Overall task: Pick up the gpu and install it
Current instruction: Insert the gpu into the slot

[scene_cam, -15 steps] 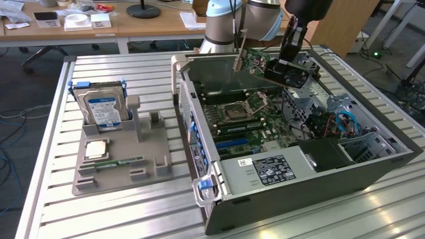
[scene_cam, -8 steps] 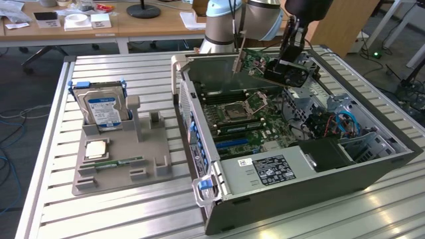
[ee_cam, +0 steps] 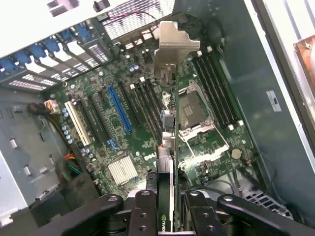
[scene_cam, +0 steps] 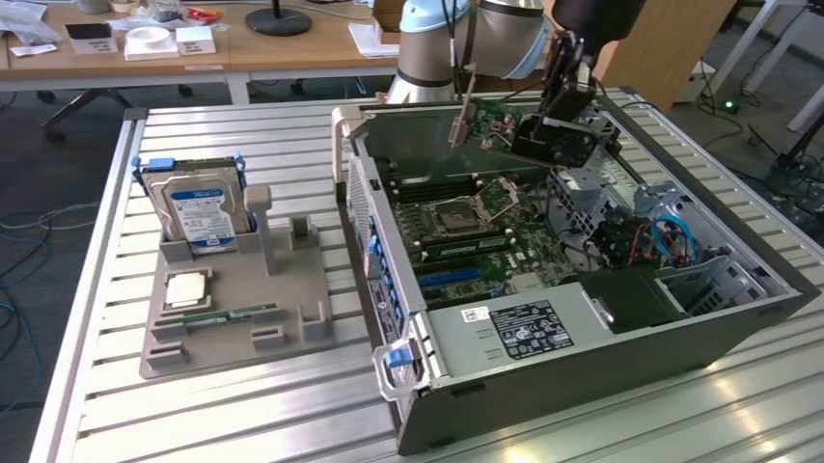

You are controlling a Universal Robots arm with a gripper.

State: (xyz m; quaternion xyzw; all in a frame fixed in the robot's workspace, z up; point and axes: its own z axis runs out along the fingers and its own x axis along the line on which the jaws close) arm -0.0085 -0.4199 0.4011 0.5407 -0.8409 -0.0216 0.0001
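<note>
Grip: gripper (scene_cam: 566, 114) clamped on flat green-board gpu (scene_cam: 508, 130) with pale metal bracket.
Axis: card runs from gripper toward 9 o'clock, exterior view, above open grey case (scene_cam: 644, 352).

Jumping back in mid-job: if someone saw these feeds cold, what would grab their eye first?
The gpu, clamped in the gripper, hangs tilted above the motherboard inside the open computer case. On the exterior view's left, a blue-labelled hard drive stands upright in a grey holder on the slatted table.
</note>
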